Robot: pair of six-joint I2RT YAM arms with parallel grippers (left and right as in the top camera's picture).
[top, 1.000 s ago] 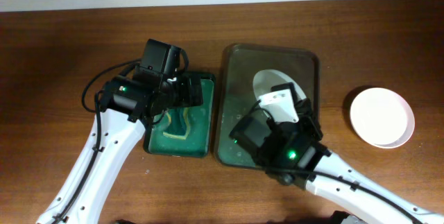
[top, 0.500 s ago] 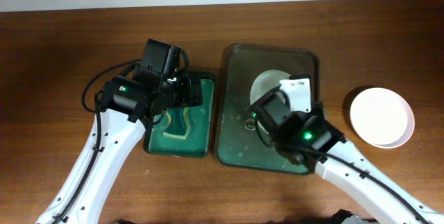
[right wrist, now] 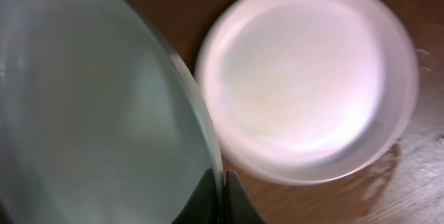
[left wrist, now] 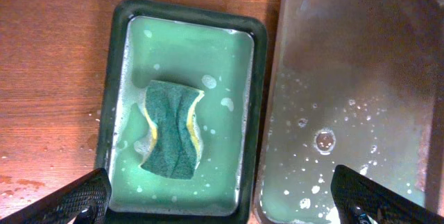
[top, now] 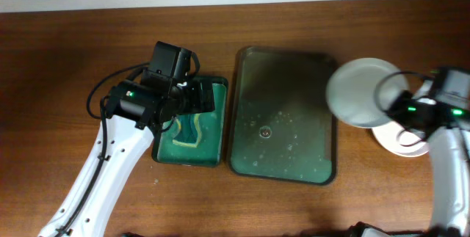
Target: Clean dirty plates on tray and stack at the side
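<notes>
My right gripper [top: 389, 106] is shut on the rim of a white plate [top: 361, 90] and holds it in the air just right of the dark tray [top: 250, 68]. In the right wrist view the fingers [right wrist: 220, 186] pinch the held plate [right wrist: 90, 113]. A second white plate [right wrist: 312, 78] lies on the table just right of it and also shows from overhead [top: 418, 147]. The tray holds only water drops. My left gripper [left wrist: 222, 196] is open above the green container [left wrist: 187, 44].
A green sponge [left wrist: 170, 130] lies in soapy water in the green container [top: 217, 90], left of the tray. Brown wooden table [top: 66, 46] all around. A pale wall edge runs along the back.
My right gripper lifted the plate off the tray and carried it right, next to the plate on the table. The left arm has not moved.
</notes>
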